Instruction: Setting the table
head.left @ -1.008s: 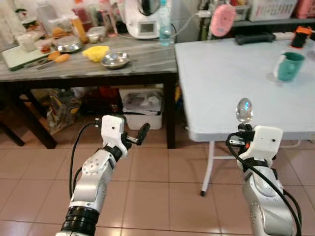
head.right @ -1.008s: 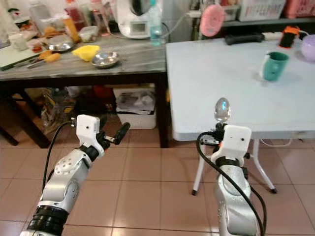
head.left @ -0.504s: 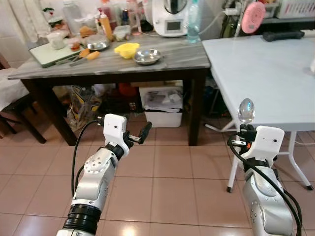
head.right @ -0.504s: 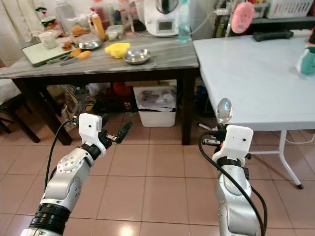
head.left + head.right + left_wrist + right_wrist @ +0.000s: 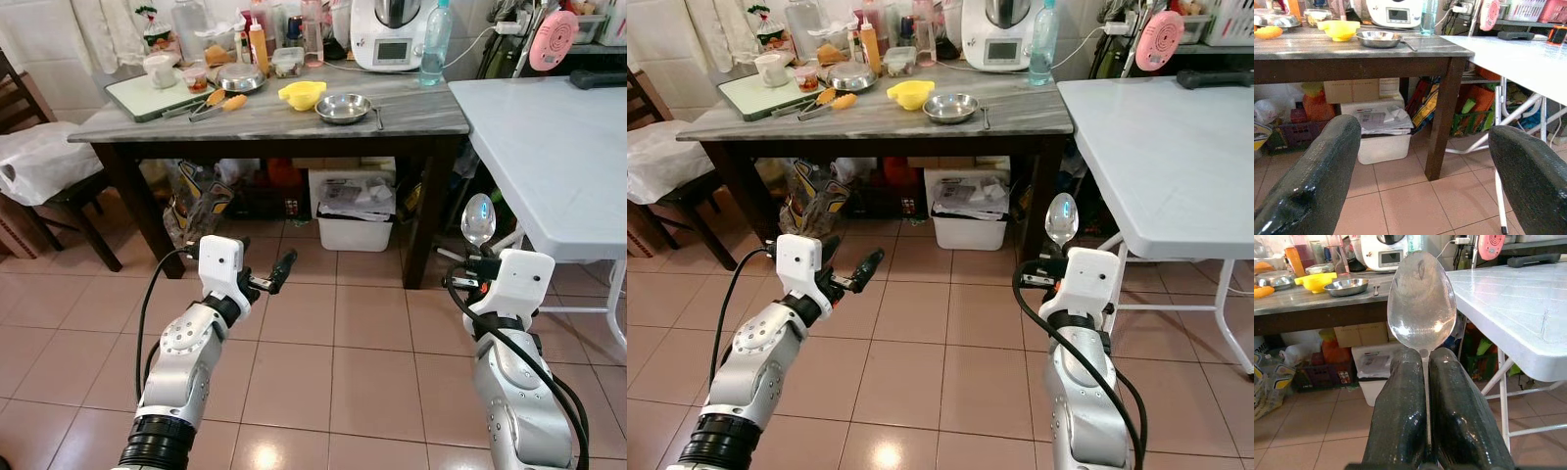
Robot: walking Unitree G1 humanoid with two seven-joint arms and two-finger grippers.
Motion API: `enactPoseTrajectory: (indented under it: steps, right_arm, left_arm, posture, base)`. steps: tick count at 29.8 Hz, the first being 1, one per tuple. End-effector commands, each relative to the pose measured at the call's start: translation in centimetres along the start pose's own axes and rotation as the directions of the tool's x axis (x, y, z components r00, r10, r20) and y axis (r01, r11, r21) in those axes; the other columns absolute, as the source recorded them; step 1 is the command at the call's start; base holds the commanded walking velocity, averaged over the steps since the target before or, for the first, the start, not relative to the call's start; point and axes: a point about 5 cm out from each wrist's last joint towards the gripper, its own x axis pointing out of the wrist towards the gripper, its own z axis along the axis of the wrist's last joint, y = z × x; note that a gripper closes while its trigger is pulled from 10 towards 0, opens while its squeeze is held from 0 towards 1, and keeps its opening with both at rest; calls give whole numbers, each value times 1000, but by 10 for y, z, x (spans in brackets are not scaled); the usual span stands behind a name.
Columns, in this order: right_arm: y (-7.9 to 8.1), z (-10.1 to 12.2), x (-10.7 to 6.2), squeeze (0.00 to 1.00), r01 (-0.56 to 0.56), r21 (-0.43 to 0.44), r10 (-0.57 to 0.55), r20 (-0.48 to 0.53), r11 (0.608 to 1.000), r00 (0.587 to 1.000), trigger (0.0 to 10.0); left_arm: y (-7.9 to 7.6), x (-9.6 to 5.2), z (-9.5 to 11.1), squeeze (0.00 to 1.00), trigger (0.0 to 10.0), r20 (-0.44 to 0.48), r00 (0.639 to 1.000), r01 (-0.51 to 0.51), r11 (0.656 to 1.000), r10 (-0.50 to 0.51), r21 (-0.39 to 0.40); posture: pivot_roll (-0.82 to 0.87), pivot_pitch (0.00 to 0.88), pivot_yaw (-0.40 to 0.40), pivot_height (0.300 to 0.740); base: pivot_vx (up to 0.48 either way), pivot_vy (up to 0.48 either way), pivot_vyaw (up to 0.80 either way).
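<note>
The right gripper [image 5: 1426,377] is clamped on a spoon [image 5: 1421,302], its 2 fingers pressed together on the thin handle, the bowl sticking out just beyond the fingertips. The spoon is shiny silver metal, held over the tiled floor [image 5: 333,362] beside the white table [image 5: 549,137]. The left gripper [image 5: 1420,161] hangs with fingers apart.

Both silver arms raised forward at waist height, left gripper [image 5: 277,274] fingers [image 5: 1312,181] spread apart, right gripper [image 5: 1425,406] fingers pressed together, pointing forward
</note>
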Motion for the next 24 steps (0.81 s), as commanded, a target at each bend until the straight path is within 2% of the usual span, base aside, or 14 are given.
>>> enactPoseTrajectory:
  steps: [1, 24]
  right_arm:
    - [1, 3, 1, 0, -5, -4, 5, 14, 1000, 1000, 10000]
    - [1, 3, 1, 0, -6, -2, 6, 14, 1000, 1000, 10000]
  left_arm:
    - [3, 0, 5, 0, 10000, 9, 1000, -1, 1000, 1, 5]
    - [-3, 2, 4, 0, 10000, 2, 999, 39, 999, -39, -14]
  posture:
    - [-117, 0, 81, 740]
    - [-126, 0, 88, 740]
  base:
    - [345, 0, 0]
    - [355, 0, 0]
